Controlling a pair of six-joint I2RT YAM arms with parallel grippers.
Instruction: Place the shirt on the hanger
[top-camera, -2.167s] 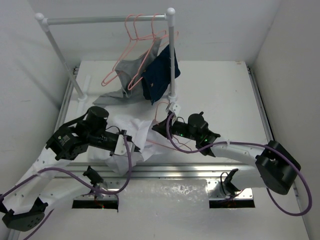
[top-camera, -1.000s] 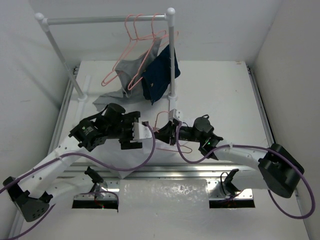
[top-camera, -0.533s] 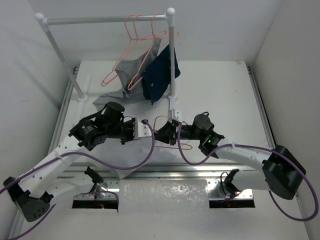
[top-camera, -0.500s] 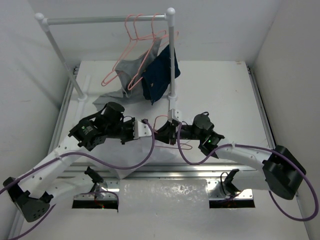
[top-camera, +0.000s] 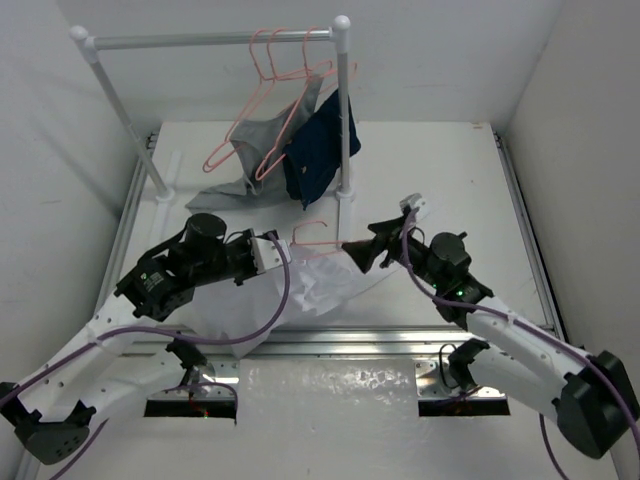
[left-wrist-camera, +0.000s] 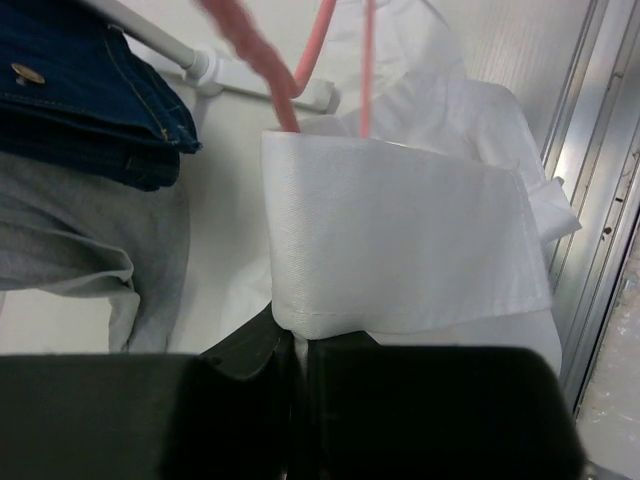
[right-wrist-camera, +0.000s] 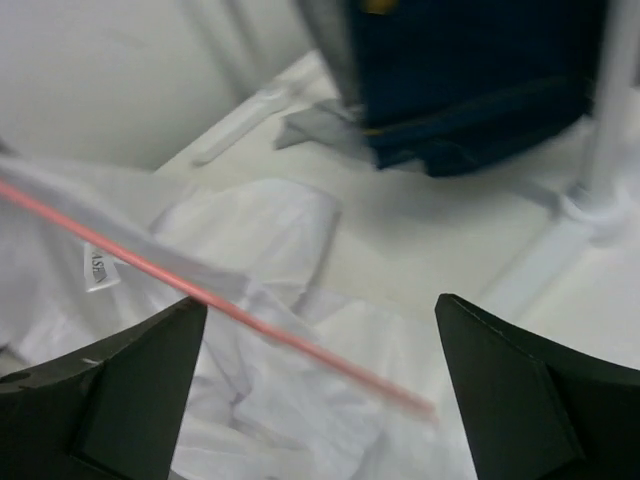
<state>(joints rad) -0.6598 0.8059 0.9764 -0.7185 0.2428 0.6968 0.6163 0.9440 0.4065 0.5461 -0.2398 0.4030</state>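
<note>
Left wrist: hanger (left-wrist-camera: 262, 62) behind folded shirt (left-wrist-camera: 400, 240)

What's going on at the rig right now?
Left gripper is shut on a folded edge of the white shirt, with the pink hanger wire running into that fold. Right gripper has its jaws open on either side of the wire, not clamping it. The shirt isn't hung yet.

You see a robot test lab: plain white walls (top-camera: 580, 120) box in a white table (top-camera: 430, 170), with a small clothes rail (top-camera: 210, 40) near its far left corner.
</note>
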